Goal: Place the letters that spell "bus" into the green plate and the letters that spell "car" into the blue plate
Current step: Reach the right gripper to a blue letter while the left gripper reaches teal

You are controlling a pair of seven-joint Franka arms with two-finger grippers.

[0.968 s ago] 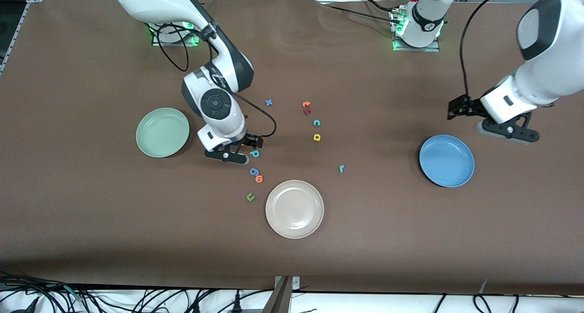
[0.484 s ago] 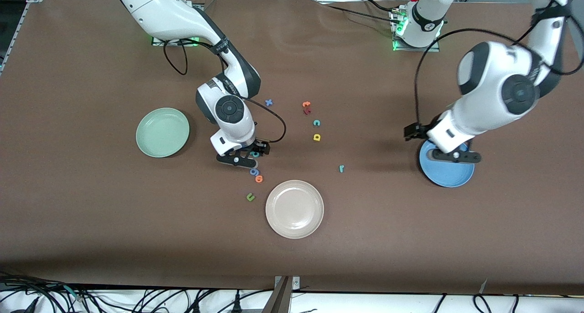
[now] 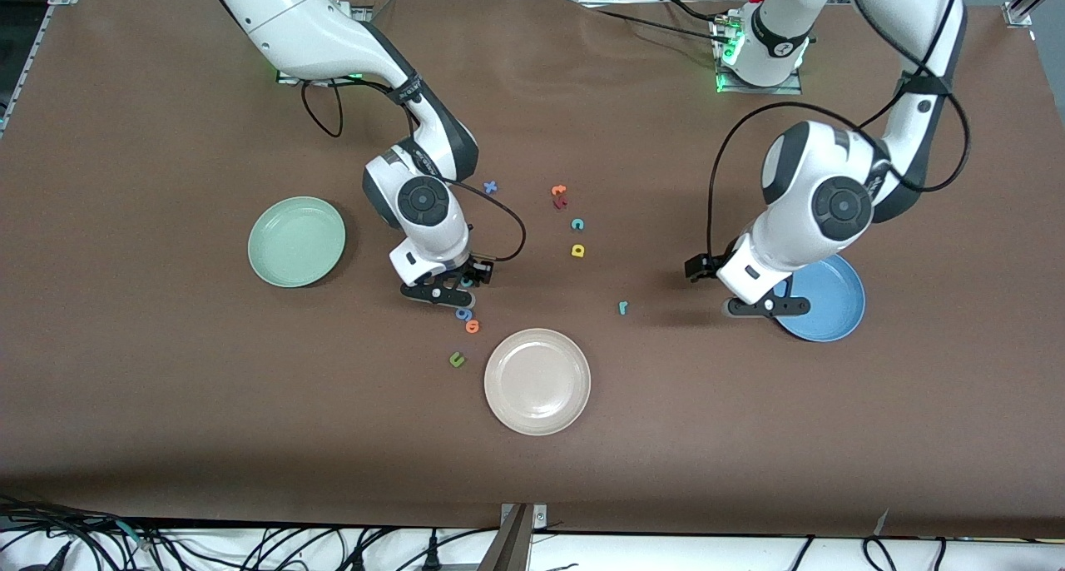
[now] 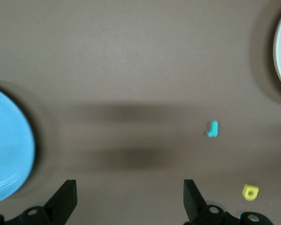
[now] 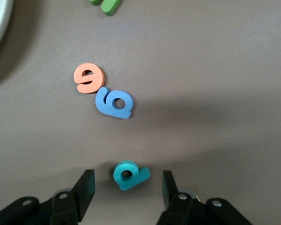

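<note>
The teal b (image 5: 130, 175) lies flat on the table between the fingers of my right gripper (image 5: 126, 186). The jaws are open, with a gap on each side of the letter. From the front, my right gripper (image 3: 459, 286) sits low over the teal b (image 3: 467, 281), between the green plate (image 3: 296, 241) and the beige plate. My left gripper (image 3: 761, 307) hangs open and holds nothing over bare table at the rim of the blue plate (image 3: 828, 305). The teal r (image 4: 213, 129) and yellow a (image 4: 250, 191) show ahead of my left gripper (image 4: 129, 201). The teal c (image 3: 577, 224) lies mid-table.
A blue g (image 5: 114, 103) and an orange letter (image 5: 89, 78) lie close to the b, with a green u (image 3: 456, 359) nearer the front camera. The beige plate (image 3: 537, 380) sits beside them. An orange t (image 3: 557, 191), a dark red letter (image 3: 561, 203) and a blue x (image 3: 490, 187) lie toward the bases.
My right gripper has come down around the teal b and its fingers have narrowed. My left arm has swung in across the blue plate toward mid-table.
</note>
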